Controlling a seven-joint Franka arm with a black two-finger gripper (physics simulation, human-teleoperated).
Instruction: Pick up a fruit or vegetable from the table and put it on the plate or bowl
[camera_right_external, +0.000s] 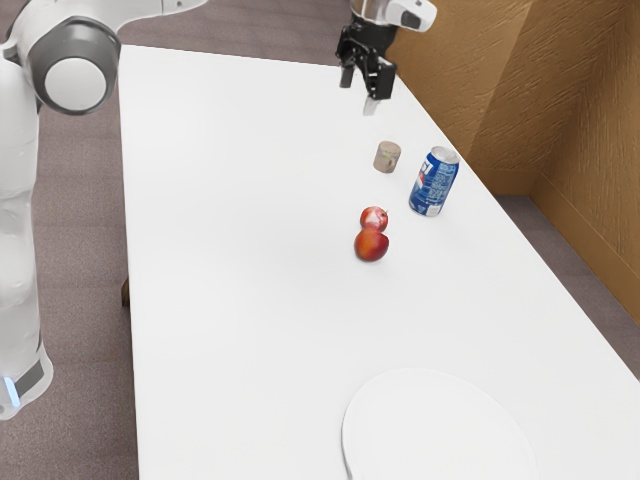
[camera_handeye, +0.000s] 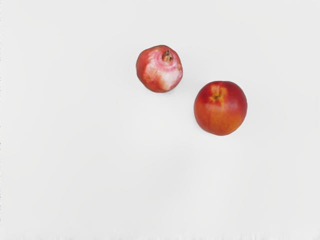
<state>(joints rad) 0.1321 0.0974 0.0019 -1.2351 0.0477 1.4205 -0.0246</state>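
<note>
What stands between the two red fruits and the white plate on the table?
Nothing visible. Only bare table lies between the pomegranate, the peach and the plate. The soda can stands beyond them, away from the plate.

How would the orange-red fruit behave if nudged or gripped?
Round and smooth, the orange-red fruit would probably roll if nudged, perhaps into the pomegranate beside it. Its curved skin may slip in a grip. It looks firm, likely holding shape.
</note>
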